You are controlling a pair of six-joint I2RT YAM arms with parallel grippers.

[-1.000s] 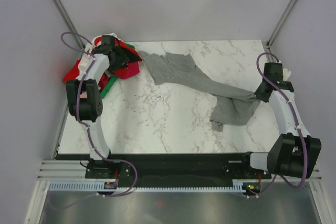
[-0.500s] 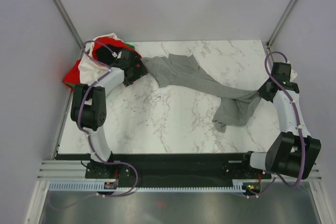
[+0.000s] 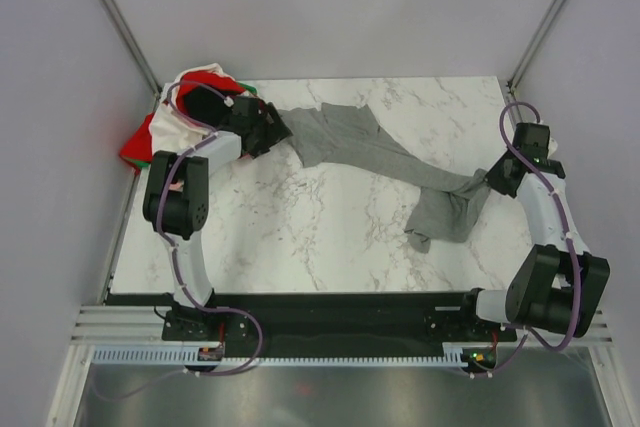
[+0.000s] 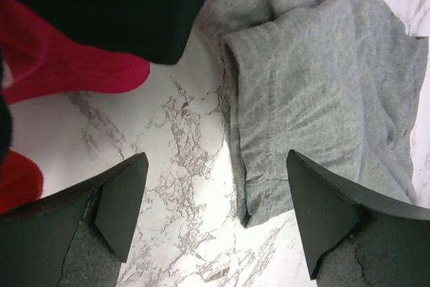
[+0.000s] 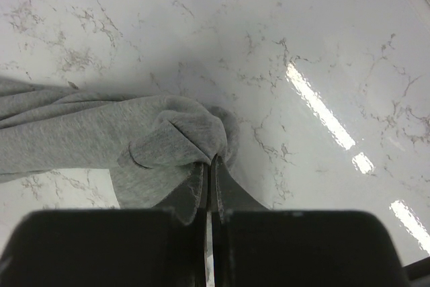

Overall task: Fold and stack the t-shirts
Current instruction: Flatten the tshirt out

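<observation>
Grey t-shirt (image 3: pixel 370 152): lies crumpled and drawn out into a long band on the marble table (image 3: pixel 300 237). Runs in the top view from upper left of centre down to the right side, and ends in a bunched mass at lower right.

Pile of other t-shirts (image 3: pixel 175 122): sits at the upper left corner of the table, with red, white and black cloth heaped together, just beside the grey t-shirt's left end.

Left gripper (image 3: pixel 272 130): hangs over that left end, next to the pile. Stands released, its fingers (image 4: pixel 121 199) spread wide over bare marble and a hemmed grey edge. Red cloth (image 4: pixel 74 72) and black cloth (image 4: pixel 121 5) fill the upper left of the wrist view. Contact with the cloth cannot be told.

Right gripper (image 3: pixel 492 179): sits at the right of the frame, clenched on a fold of the grey t-shirt, with the cloth pinched between the closed fingertips.
</observation>
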